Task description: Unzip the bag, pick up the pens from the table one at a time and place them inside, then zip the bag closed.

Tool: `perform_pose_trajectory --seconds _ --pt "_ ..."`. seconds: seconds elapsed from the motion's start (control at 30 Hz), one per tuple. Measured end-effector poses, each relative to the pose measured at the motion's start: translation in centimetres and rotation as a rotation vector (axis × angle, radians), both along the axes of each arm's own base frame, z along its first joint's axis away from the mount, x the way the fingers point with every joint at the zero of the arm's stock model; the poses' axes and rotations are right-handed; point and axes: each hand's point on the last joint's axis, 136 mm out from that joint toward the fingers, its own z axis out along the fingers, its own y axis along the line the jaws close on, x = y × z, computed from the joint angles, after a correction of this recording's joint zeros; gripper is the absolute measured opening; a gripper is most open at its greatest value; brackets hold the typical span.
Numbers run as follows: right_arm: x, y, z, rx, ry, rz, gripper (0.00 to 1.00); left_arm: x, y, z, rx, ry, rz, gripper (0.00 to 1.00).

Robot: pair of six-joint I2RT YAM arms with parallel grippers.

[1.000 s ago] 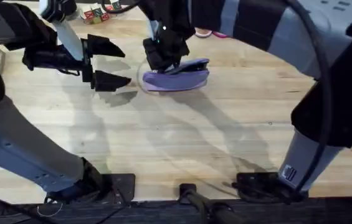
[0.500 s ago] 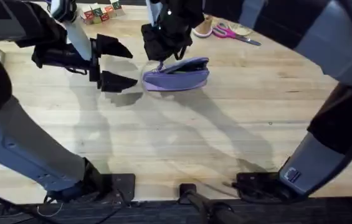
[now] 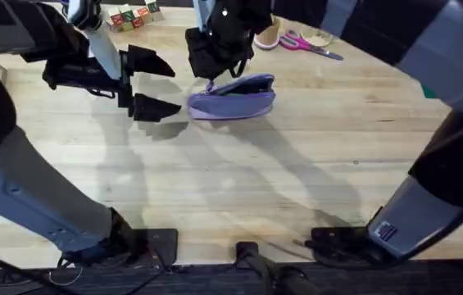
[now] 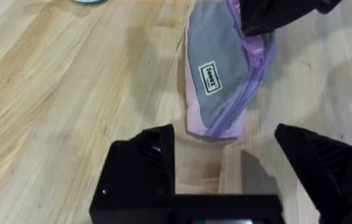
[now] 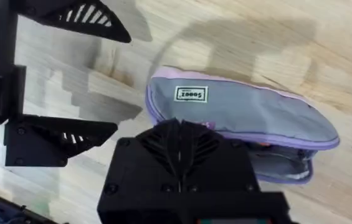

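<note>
- Table [image 3: 239, 176]: pale plank tabletop. No pens are visible on its bare surface. The pouch's far end gapes in the right wrist view and something orange shows inside, too small to identify.
- Left gripper [image 3: 156, 84]: hangs just beside the bag's near end, black fingers spread wide, holding nothing. In the left wrist view the two fingers [image 4: 141, 163] flank the pouch's end without touching it.
- Right gripper [image 3: 213, 67]: sits above the left half of the bag. Its fingers are closed on the pouch's zipper pull.
- Bag [image 3: 233, 97]: lavender pencil pouch lying on its side towards the far centre of the table, label patch up, zipper running along its length. In the left wrist view [image 4: 225, 81] the zipper track curves along one edge.
- Scissors [image 3: 309, 46]: pink-handled, far side of the table, well apart from the pouch.
- Toy blocks [image 3: 129, 16]: small cluster at the far left edge.
- Risk, judged: the step in hand appears to be closing the zipper. With the left gripper not clamped on the fabric, a pull on the slider would likely drag the whole pouch instead of running the zip.
- Risk, judged: the two grippers are close together; a reach for the pouch's end could bring their fingers into contact.
</note>
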Motion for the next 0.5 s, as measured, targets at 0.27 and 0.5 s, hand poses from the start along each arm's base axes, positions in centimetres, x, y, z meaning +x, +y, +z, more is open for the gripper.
perform_pose_trajectory --seconds 0.27,0.5 --pt "0.0 0.0 0.0 0.000 0.000 0.000 0.030 -0.3 -1.8 -0.4 0.028 -0.010 -0.064 0.995" --pt "0.0 0.0 0.0 0.001 0.001 -0.003 0.030 -0.3 -3.4 -0.6 0.041 -0.040 -0.118 0.981"
